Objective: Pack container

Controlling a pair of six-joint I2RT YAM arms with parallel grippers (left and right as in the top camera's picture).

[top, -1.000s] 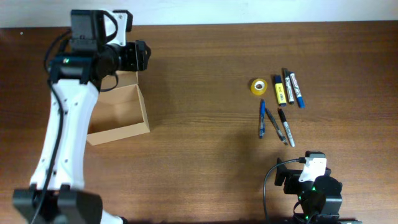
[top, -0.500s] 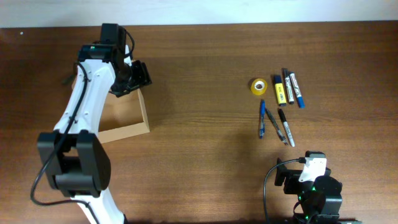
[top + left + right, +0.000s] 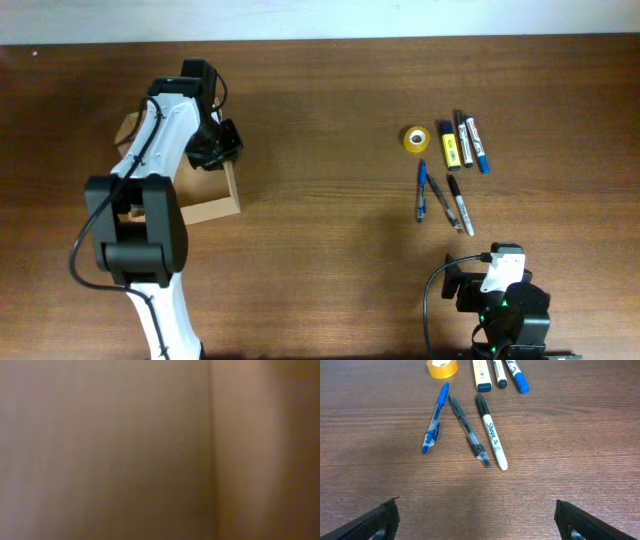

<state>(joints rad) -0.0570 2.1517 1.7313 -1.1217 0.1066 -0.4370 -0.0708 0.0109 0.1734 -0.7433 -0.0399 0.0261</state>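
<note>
- Both left fingers (image 3: 220, 150) are closed. They sit down at the right wall of the container (image 3: 210, 209), near its far right corner. Whether cardboard is pinched between them cannot be told.
- Blurred tan cardboard at very close range fills the left wrist view, with one vertical edge or crease right of centre.
- The container sits with its top open on the left part of the counter (image 3: 320, 250), nearer the far edge than the near one. Its lid flap (image 3: 127, 128) shows on the far left side, and the left arm (image 3: 150, 180) hides most of the inside.
- The right fingers (image 3: 382, 520) stand wide apart with nothing between them, low over the near right corner of the counter, well apart from the container.
- Just ahead of them lie a blue pen (image 3: 435, 419), a dark pen (image 3: 468, 430) and a black Sharpie marker (image 3: 491, 432), side by side.
- Beyond those, toward the far edge, a yellow tape roll (image 3: 442, 367), a yellow highlighter (image 3: 481, 372), a black-capped marker (image 3: 499, 372) and a blue marker (image 3: 516, 374) lie in a row.
</note>
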